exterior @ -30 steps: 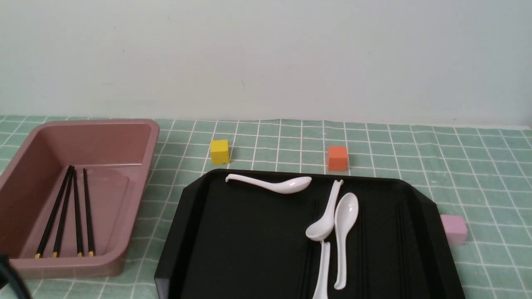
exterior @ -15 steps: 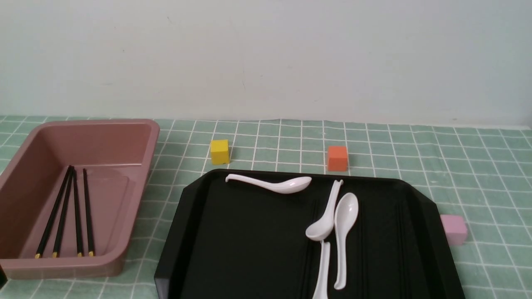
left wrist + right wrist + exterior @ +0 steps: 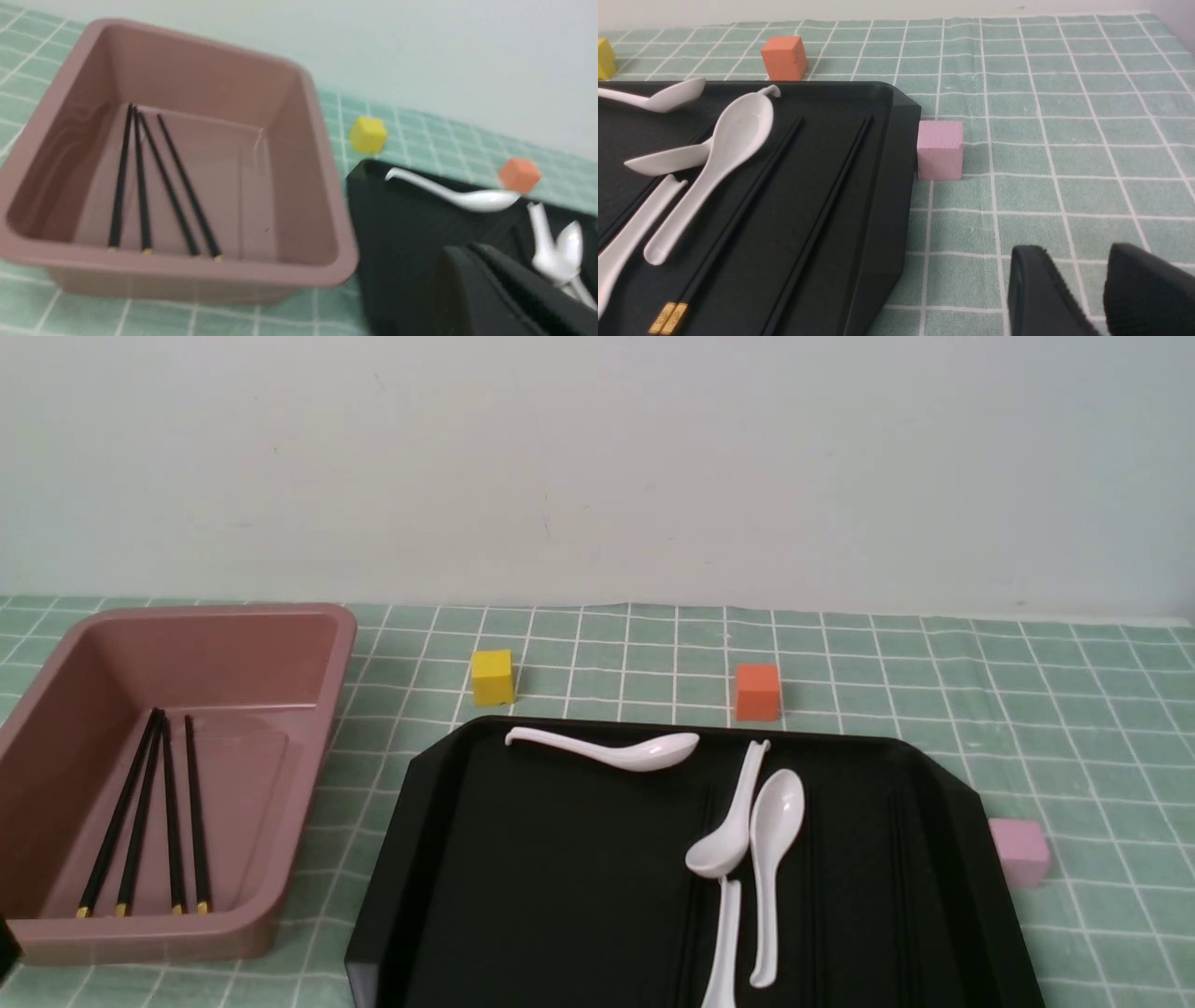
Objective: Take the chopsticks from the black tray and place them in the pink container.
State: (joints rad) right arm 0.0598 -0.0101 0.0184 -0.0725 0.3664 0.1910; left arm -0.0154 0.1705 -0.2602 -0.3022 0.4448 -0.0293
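Several black chopsticks (image 3: pixel 140 812) with gold tips lie side by side on the floor of the pink container (image 3: pixel 345 635) at the left. In the left wrist view they (image 3: pixel 154 182) show inside the same container (image 3: pixel 322 140). My left gripper (image 3: pixel 469 249) is shut and empty, hanging in front of the black tray (image 3: pixel 397 224). Two more chopsticks (image 3: pixel 738 219) lie together in the tray (image 3: pixel 878 186) beside the spoons. My right gripper (image 3: pixel 1076 249) stands open and empty over the cloth, to the right of the tray.
Several white soup spoons (image 3: pixel 747 812) lie in the black tray (image 3: pixel 560 877). A yellow cube (image 3: pixel 493 676) and an orange cube (image 3: pixel 757 692) stand behind it. A pale pink cube (image 3: pixel 1019 851) touches its right side. A green checked cloth (image 3: pixel 1074 728) covers the table.
The dark part of my left arm at the front view's bottom left corner has drawn back almost out of the picture. Chopsticks, spoons and cubes lie as before.
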